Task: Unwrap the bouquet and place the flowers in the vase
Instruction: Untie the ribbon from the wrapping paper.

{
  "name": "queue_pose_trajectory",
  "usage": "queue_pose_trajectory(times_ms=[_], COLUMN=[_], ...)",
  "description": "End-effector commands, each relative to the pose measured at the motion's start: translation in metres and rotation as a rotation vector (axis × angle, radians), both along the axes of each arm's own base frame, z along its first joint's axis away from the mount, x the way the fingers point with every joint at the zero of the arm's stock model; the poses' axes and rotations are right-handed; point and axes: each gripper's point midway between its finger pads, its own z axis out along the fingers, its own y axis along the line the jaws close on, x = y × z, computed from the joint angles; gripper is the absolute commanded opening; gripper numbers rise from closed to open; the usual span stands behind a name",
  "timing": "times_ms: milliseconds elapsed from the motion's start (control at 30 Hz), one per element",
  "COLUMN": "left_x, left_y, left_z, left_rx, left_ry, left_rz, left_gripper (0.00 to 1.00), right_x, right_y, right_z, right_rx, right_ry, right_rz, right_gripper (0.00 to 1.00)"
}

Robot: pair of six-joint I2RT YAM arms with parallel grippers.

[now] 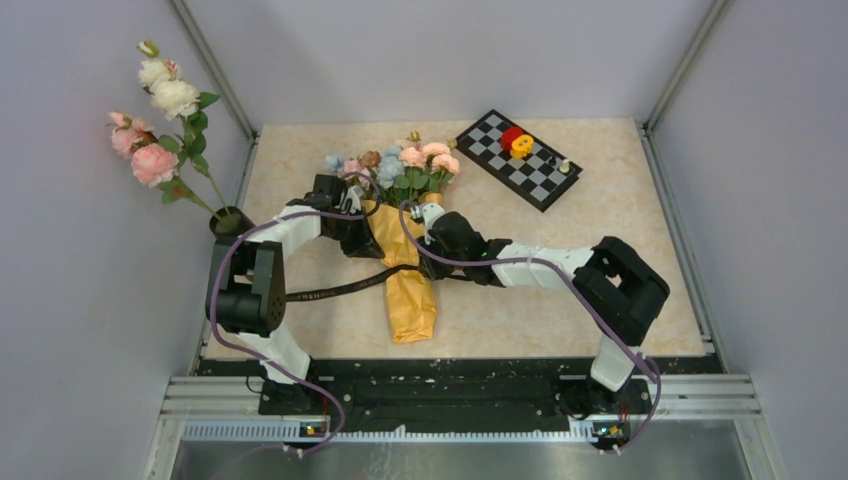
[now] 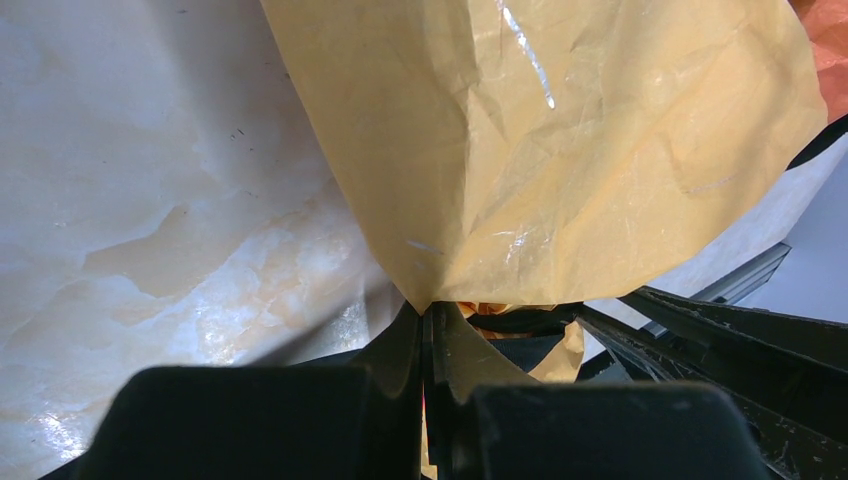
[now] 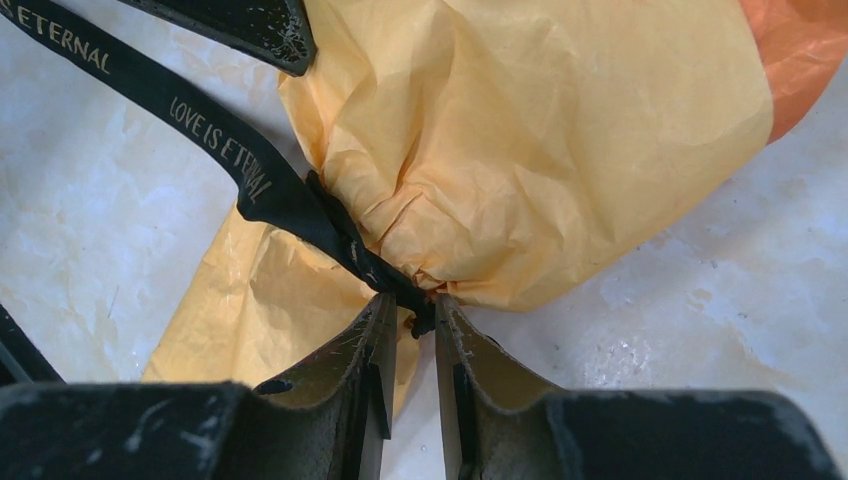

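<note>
The bouquet (image 1: pixel 412 295) lies mid-worktop (image 1: pixel 520 325), blooms toward 12 o'clock and paper tail toward 6, well apart from the vase (image 1: pixel 228 222) at 9. The left fingers (image 2: pixel 425 335) pinch its paper edge. The right fingers (image 3: pixel 392 318) stand narrowly apart about the black ribbon (image 3: pixel 250 165) at its knot; whether they grip it I cannot tell.

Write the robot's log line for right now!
step: unwrapping | left gripper: shut on paper | right gripper: at ribbon knot, grip unclear | bouquet: wrapped
</note>
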Motion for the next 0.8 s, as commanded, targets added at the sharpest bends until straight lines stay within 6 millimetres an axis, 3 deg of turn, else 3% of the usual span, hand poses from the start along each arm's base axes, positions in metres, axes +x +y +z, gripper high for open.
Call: queue_pose_trajectory(times_ms=[0,267,533,767], left_x=[0.01,0.009,0.01,0.011], left_y=[0.001,0.0,0.001,0.005], left_z=[0.021,0.02,0.02,0.02], left_rx=[-0.012,-0.015,-0.01,-0.001], left_ry=[-0.064,-0.06,-0.06,-0.064], left_rz=[-0.003,-0.004,0.0,0.009], left_gripper=[0.0,0.0,0.0,0.0], right_x=[0.012,0.015,0.018,0.012], right_y=[0.015,0.017,0.01,0.006], right_z=[0.016,0.011,0.018,0.02], right_rx=[0.041,0.034,0.053,0.076], right_ry=[-0.029,-0.03,-0.069,-0.066], right_rz=[0.028,0.034,-0.004,-0.006], right_gripper=[0.23,0.22,0.0,0.0])
